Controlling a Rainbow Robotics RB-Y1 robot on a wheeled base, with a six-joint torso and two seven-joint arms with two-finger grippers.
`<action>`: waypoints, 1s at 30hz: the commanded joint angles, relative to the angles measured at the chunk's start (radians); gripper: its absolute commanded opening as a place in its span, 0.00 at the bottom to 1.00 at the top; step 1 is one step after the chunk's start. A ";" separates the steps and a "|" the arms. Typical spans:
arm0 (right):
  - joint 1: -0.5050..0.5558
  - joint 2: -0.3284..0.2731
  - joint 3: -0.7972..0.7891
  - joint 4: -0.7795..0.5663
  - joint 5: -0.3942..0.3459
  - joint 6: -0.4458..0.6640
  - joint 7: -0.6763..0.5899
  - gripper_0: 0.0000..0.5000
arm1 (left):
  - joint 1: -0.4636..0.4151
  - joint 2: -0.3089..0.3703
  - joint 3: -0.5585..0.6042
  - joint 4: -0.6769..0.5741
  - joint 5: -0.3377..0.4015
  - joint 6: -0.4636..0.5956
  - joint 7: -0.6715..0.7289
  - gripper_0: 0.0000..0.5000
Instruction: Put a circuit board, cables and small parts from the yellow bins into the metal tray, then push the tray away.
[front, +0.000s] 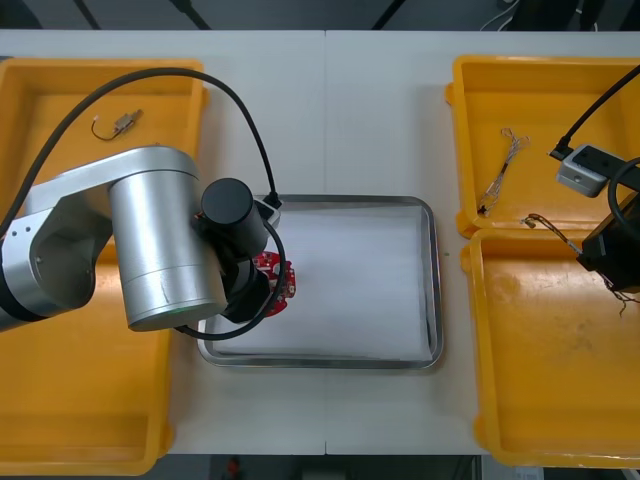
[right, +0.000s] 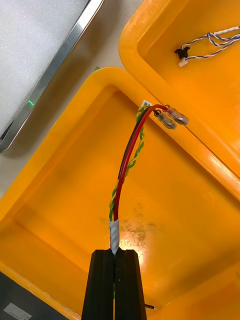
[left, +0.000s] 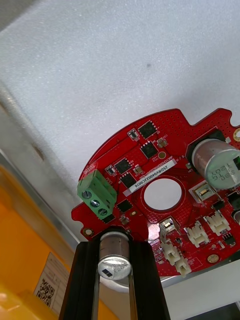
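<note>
1. Left end effector (left: 115, 272): fingers clamped on a silver cylindrical component (left: 115, 252) standing at the edge of the round red circuit board (left: 165, 200), spread only by that part's width
2. Board is held over the white inside of the metal tray (front: 435, 290), near the tray's left side; its green terminal block (left: 97, 192) sits just beside the fingers. Can't tell whether the board touches the tray floor
3. In the front view the left arm covers most of the grip; the red board (front: 280, 278) shows past the wrist, inside the tray's left rim
4. Right end effector (right: 115, 280): fingers almost together, pinching the white-taped middle of the red and yellow cable (right: 126, 165)
5. The cable arcs up from the fingers over the near right yellow bin (right: 60, 210); its metal terminals reach the ridge between that bin and the far right yellow bin (front: 480, 100)
6. In the front view the right end effector (front: 608, 248) is at the tabletop's right edge, over the two right bins' shared border
7. Blue and white cable (right: 220, 40) lies loose in the far right bin
8. Small metal part (front: 122, 122) lies in the far left yellow bin (front: 40, 90), untouched
</note>
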 joint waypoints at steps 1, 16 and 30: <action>-0.025 0.009 0.009 -0.006 -0.007 0.001 -0.023 0.00 | -0.035 -0.021 -0.048 0.008 -0.032 -0.015 0.056 0.00; -0.025 0.009 0.009 -0.006 -0.007 0.001 -0.023 0.00 | -0.035 -0.024 -0.113 0.021 -0.048 -0.024 0.066 0.00; -0.025 0.009 0.009 -0.006 -0.007 0.001 -0.023 0.00 | -0.035 -0.044 -0.143 0.051 -0.051 -0.038 0.069 0.00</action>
